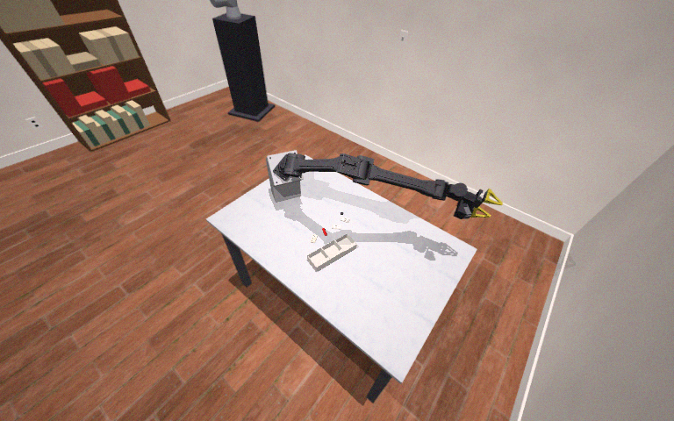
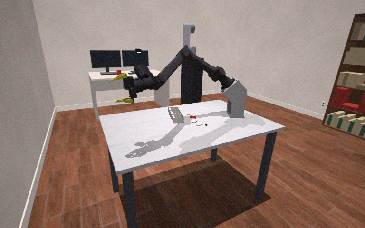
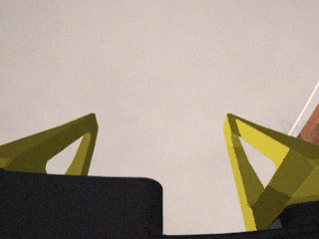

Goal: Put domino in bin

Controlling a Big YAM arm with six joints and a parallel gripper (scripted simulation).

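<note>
Dominoes lie outside the bins.

Looks down from high at a slant over the counter, bookshelf beyond, in the top view. Stands lower and nearer, facing the monitors, in the exterior. Shares counter, arm and bookshelf across these 2. Peers closely past the pincer at wall in the wrist view.

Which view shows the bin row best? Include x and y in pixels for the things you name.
The top view: it looks down into all three compartments of the bin row (image 1: 340, 253) (image 2: 181, 119), though no letter is legible. Exterior shows it smaller, at a slant, mostly its side walls. Wrist doesn't show it, only wall, some floor and the fingers.
</note>
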